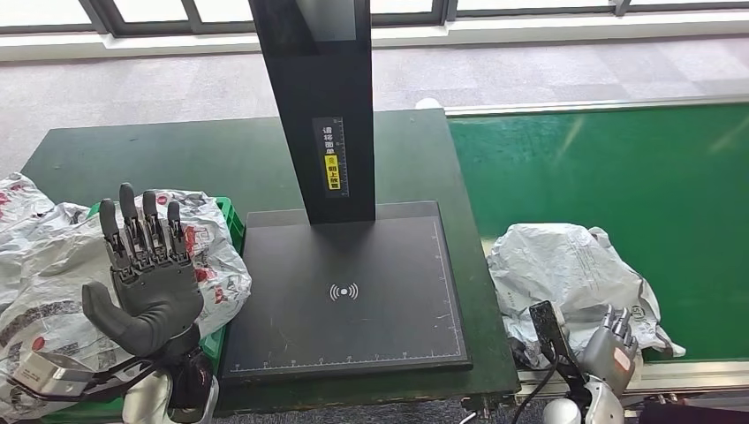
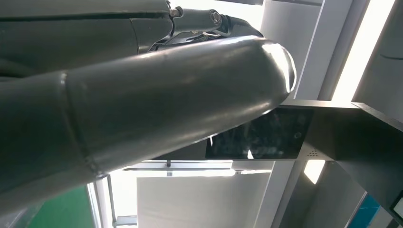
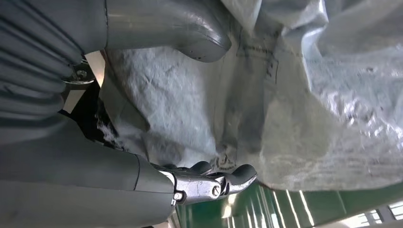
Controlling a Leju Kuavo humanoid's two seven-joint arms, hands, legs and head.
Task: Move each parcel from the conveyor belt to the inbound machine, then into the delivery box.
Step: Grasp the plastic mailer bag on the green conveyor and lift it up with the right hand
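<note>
- One parcel [image 1: 565,269], a crumpled grey plastic mailer, lies on the green belt [image 1: 618,177], at the belt's near edge and just right of the table [image 1: 177,159].
- The right robot hand [image 1: 612,346] is at the parcel's near edge. The right wrist view shows its thumb [image 3: 190,33] on one side of the wrinkled plastic [image 3: 294,109] and its dark fingertips [image 3: 228,175] at the other, the film between them. I cannot tell whether it is truly clamped on the parcel or just touching it.
- The left robot hand [image 1: 150,274] is raised over the box, palm towards the camera, fingers straight and apart, thumb out to the side, holding nothing.
- The green box [image 1: 231,221] stands at the table's left end, and just its rim shows beside the bags. White bags with red and black print [image 1: 53,265] are heaped in and over it, partly behind the left robot hand.
- The machine [image 1: 353,291] sits on the dark green table between box and belt: a flat black plate with a wireless mark at its middle and a ruled border. Nothing lies on the plate.
- A black post [image 1: 318,97] rises from the plate's far edge, bearing a strip label with a yellow patch [image 1: 332,168].
- The left wrist view looks up past that arm's dark grey tube [image 2: 157,104] at a dark screen [image 2: 259,135] on the machine's head.
- Grey carpet [image 1: 177,79] and a window line lie beyond the table.
</note>
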